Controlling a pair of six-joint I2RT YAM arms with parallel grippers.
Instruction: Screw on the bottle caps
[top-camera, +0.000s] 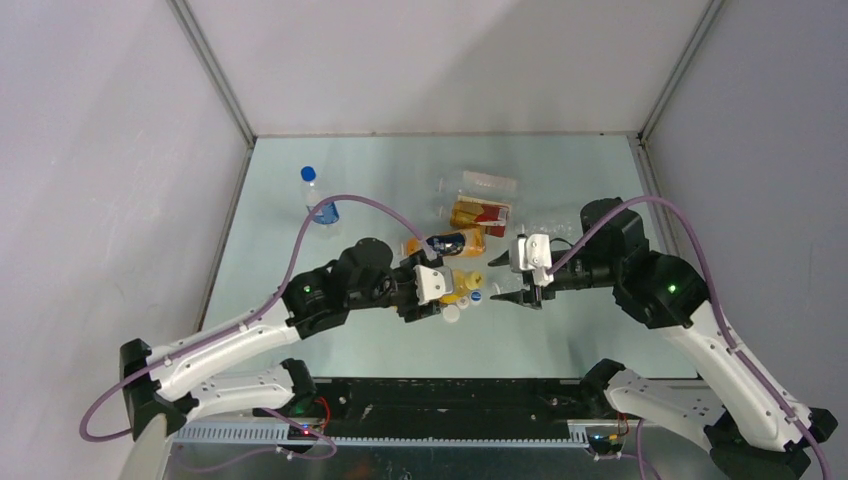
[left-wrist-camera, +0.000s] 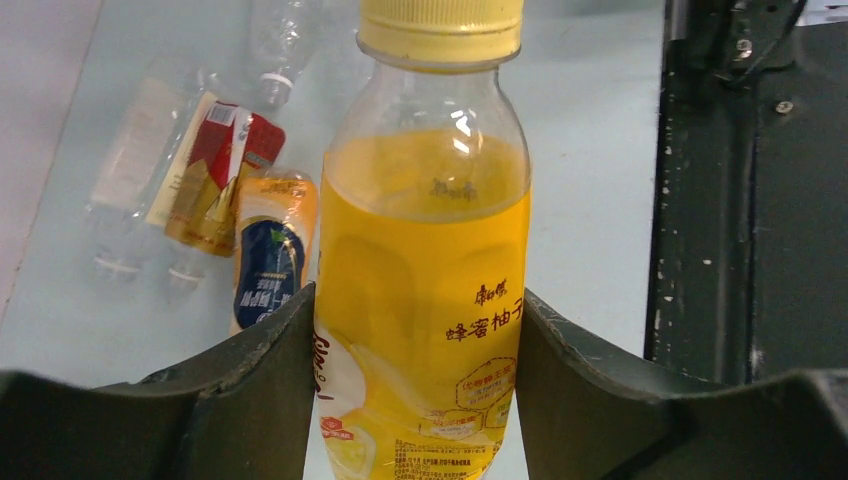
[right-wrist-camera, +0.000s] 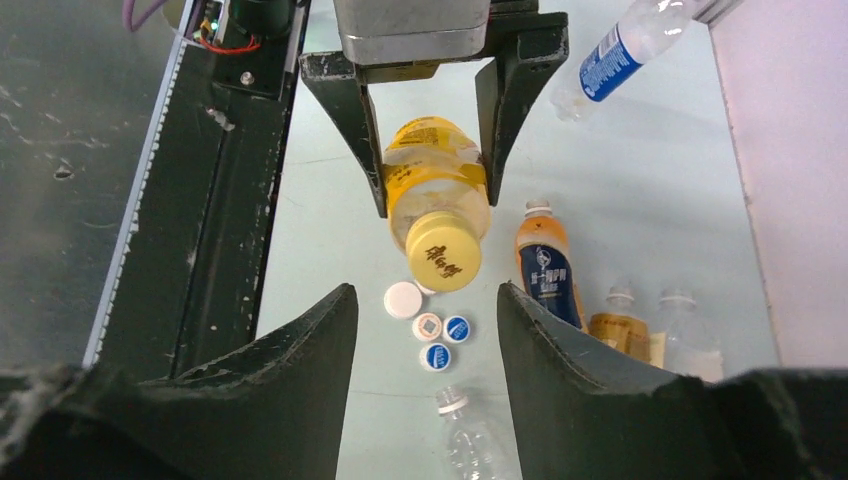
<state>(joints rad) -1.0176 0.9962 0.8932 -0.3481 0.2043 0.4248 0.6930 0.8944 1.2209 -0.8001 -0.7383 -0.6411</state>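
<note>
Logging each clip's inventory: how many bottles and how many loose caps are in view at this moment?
Bottles: 6, counting the yellow bottle in the left pincer
Loose caps: 4 (2 white, 2 blue)
Total: 10

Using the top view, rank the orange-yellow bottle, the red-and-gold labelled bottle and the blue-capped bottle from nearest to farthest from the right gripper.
From the right gripper:
1. Orange-yellow bottle, just left of it, in the left gripper.
2. Red-and-gold labelled bottle, lying farther back.
3. Blue-capped bottle, far back left.
</note>
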